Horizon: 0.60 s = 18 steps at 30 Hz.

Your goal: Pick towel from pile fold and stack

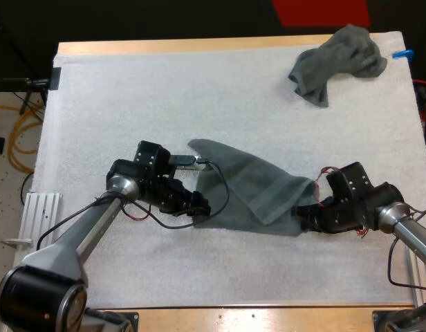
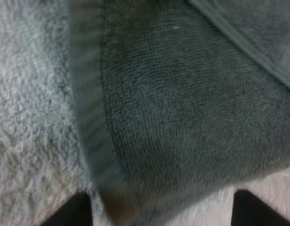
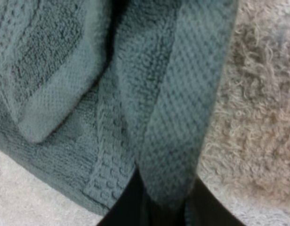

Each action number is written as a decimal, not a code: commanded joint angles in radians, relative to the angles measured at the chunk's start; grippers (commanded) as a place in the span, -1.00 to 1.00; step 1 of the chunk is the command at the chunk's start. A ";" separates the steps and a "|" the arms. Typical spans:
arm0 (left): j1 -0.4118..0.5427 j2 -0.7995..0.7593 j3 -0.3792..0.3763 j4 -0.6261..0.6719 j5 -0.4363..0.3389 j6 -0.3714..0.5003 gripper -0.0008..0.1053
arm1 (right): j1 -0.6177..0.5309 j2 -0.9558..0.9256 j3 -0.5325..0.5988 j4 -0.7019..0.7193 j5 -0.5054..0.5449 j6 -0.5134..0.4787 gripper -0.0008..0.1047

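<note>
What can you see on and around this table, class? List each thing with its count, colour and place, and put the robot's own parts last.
spread towel: one, dark grey-green, middle of the mat, partly folded over itself, between the two grippers.
crumpled towel: one, dark grey-green, far right corner of the mat.
mat: one, white, covering most of the table.
table: one, wooden, its edge showing beyond the mat.
left gripper: one, black, fingers apart at the spread towel's near left edge.
right gripper: one, black, pinching the spread towel's right corner.
</note>
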 commanded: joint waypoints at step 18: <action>-0.005 0.142 -0.007 -0.022 0.210 -0.085 0.15 | 0.001 -0.007 0.000 0.017 -0.009 -0.009 -0.98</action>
